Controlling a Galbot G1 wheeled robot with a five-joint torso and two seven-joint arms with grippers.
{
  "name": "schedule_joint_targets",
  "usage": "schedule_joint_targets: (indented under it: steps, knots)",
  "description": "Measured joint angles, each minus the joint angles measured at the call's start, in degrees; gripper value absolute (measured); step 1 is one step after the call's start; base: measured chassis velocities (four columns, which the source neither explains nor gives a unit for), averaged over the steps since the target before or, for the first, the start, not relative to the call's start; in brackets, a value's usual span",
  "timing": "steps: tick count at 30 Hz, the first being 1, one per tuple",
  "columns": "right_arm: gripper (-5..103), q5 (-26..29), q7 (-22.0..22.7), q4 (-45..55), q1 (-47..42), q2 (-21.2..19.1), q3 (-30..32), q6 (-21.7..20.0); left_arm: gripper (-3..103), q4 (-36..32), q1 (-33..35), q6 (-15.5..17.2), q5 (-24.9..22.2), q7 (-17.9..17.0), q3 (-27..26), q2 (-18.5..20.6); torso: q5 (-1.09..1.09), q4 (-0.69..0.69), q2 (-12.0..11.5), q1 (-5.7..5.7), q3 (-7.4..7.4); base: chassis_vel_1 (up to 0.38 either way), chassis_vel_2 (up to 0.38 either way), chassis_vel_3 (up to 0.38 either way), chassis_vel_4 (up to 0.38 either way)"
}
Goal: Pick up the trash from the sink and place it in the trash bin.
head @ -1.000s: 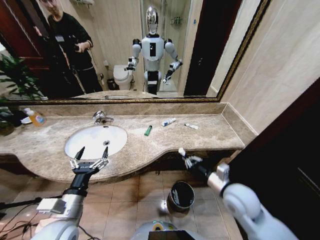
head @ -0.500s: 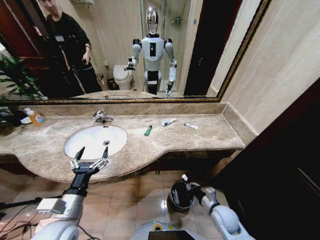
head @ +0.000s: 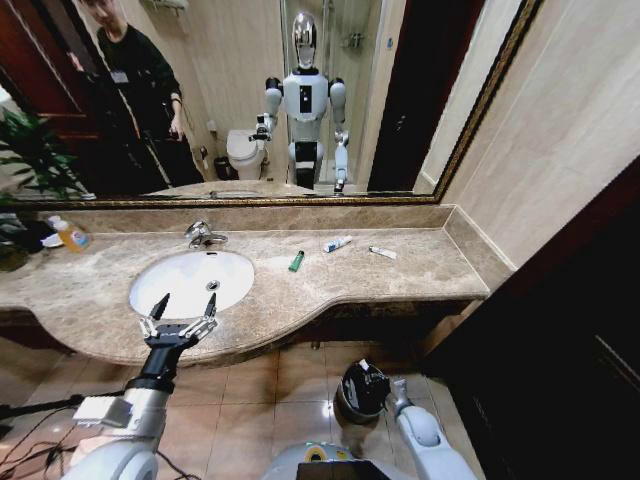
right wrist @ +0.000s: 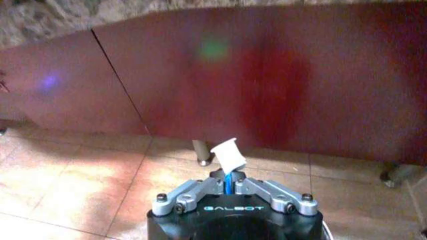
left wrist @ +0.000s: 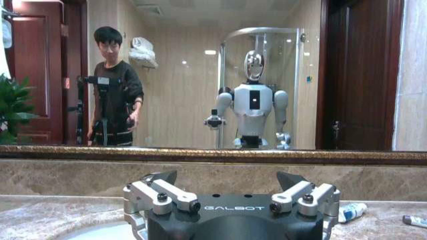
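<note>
Right claw over the bin, white tube pinched.

I read the trash bin (head: 362, 392) on the floor tiles below the counter, its contents hidden. My right claw (right wrist: 227, 183) sits above its opening, fingers pressed onto a white tube (right wrist: 228, 155). My left claw (head: 180, 318) hangs spread and empty at the front rim of the sink (head: 190, 280). A green tube (head: 296, 261) and two white tubes (head: 336, 244) lie on the counter (head: 420, 265).

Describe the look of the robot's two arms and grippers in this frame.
Both arms have glossy white shells. The left gripper is black with silver linkages and dark pointed fingertips; white GALBOT lettering marks its body. The right gripper has the same black body, silver screwed linkages and GALBOT marking.
</note>
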Motion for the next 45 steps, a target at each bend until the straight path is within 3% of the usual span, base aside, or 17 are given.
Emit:
schedule_joint_targets:
  steps: [3,13,16,18,22,24,27,31,35,40,45]
  knots:
    - [16,-1.0,1.3,-2.1,0.9,1.3,0.1,0.6,100,0.0,0.0,0.0,0.0,0.0,0.0,0.0,0.01,0.0,0.0,0.0,0.0,0.0,0.0,0.0,0.0]
    - [47,-1.7,1.7,-2.0,0.2,2.0,0.1,0.8,100,0.0,0.0,0.0,0.0,0.0,0.0,0.0,0.0,0.0,0.0,0.0,0.0,0.0,0.0,0.0,0.0]
    - [64,-1.5,1.7,-1.2,-0.6,1.6,0.4,0.8,100,0.0,0.0,0.0,0.0,0.0,0.0,0.0,0.0,0.0,0.0,0.0,0.0,0.0,0.0,0.0,0.0]
    - [64,-1.4,1.7,-1.0,-0.8,1.4,0.4,0.8,100,0.0,0.0,0.0,0.0,0.0,0.0,0.0,0.0,0.0,0.0,0.0,0.0,0.0,0.0,0.0,0.0]
    - [85,-0.1,1.7,0.8,-2.5,0.5,0.9,0.8,100,0.0,0.0,0.0,0.0,0.0,0.0,0.0,0.0,0.0,0.0,0.0,0.0,0.0,0.0,0.0,0.0]
    - [85,0.1,1.7,1.1,-2.8,0.3,0.9,0.8,100,0.0,0.0,0.0,0.0,0.0,0.0,0.0,0.0,0.0,0.0,0.0,0.0,0.0,0.0,0.0,0.0]
    - [99,1.4,1.8,5.0,-5.0,-0.9,0.9,0.8,100,0.0,0.0,0.0,0.0,0.0,0.0,0.0,0.01,0.0,0.0,0.0,0.0,0.0,0.0,0.0,0.0]
    - [100,3.4,2.5,10.8,-8.2,-2.7,0.9,0.3,100,0.0,0.0,0.0,0.0,0.0,0.0,0.0,0.02,0.0,0.0,0.0,0.0,0.0,0.0,0.0,0.0]
    - [100,8.5,4.6,25.6,-16.7,-7.9,2.5,-0.4,100,0.0,0.0,0.0,0.0,0.0,0.0,0.0,0.0,-0.01,0.0,-0.01,-0.01,0.0,0.0,0.0,0.0]
    - [100,11.7,6.1,37.1,-22.4,-11.1,4.8,-0.1,100,0.0,0.0,0.0,0.0,0.0,0.0,0.0,-0.01,-0.01,0.0,-0.01,-0.01,0.0,0.0,0.0,0.0]
    - [100,14.5,9.3,46.5,-20.8,-13.9,6.8,-0.9,100,0.0,0.0,0.0,0.0,0.0,0.0,0.0,0.01,-0.01,0.0,-0.01,-0.01,0.0,0.0,0.0,0.0]
